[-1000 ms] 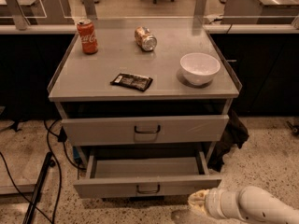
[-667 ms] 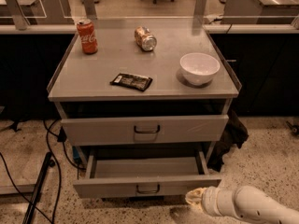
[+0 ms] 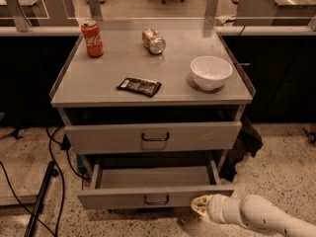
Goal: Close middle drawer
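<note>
The middle drawer [image 3: 123,197] is the grey drawer pulled well out below the upper drawer [image 3: 103,138]. Its inside shows empty, and a small dark loop handle [image 3: 156,200] sits at the centre of its front. My gripper [image 3: 200,207] comes in from the lower right on a white arm [image 3: 252,217]. It is at the right end of the drawer's front panel, touching or nearly touching it. Its fingers look pressed together and hold nothing. Anything below this drawer is hidden.
On the cabinet top [image 3: 173,83] are a red soda can [image 3: 92,38], a can lying on its side [image 3: 154,40], a dark snack packet [image 3: 139,86] and a white bowl [image 3: 211,72]. Cables [image 3: 29,191] lie on the floor at the left. A dark cloth [image 3: 244,147] hangs at the right.
My gripper has moved a little left and down, closer to the right end of the drawer front. The drawer has not visibly moved.
</note>
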`<state>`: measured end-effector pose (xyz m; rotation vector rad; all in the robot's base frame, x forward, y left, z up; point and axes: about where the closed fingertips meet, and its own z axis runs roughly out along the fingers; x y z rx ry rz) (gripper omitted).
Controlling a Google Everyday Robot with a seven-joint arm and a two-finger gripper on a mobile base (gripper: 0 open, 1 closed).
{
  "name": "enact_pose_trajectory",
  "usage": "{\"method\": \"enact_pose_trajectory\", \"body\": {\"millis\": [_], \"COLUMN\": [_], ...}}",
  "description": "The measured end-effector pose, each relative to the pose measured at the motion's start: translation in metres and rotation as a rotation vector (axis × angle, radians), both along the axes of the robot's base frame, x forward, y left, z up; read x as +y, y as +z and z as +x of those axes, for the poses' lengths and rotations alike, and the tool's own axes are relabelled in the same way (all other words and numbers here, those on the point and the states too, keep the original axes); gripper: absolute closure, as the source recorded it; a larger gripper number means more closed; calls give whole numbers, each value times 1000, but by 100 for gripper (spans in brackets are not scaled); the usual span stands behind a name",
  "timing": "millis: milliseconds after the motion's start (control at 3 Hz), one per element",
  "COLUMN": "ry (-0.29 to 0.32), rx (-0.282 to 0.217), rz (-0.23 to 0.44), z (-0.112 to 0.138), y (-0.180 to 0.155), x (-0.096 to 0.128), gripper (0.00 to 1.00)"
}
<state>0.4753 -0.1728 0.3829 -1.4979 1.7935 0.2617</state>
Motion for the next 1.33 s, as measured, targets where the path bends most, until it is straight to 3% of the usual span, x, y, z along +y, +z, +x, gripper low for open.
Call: {"method": "enact_pose_trajectory", "body": {"millis": [667, 1000, 1333], "ry": [24, 63, 63], "rx": [-91, -170, -170], "rz": [32, 42, 40], "z": [20, 42, 42], "y": [-1, 13, 12], "x": [12, 29, 29], "gripper": [100, 100, 100]}}
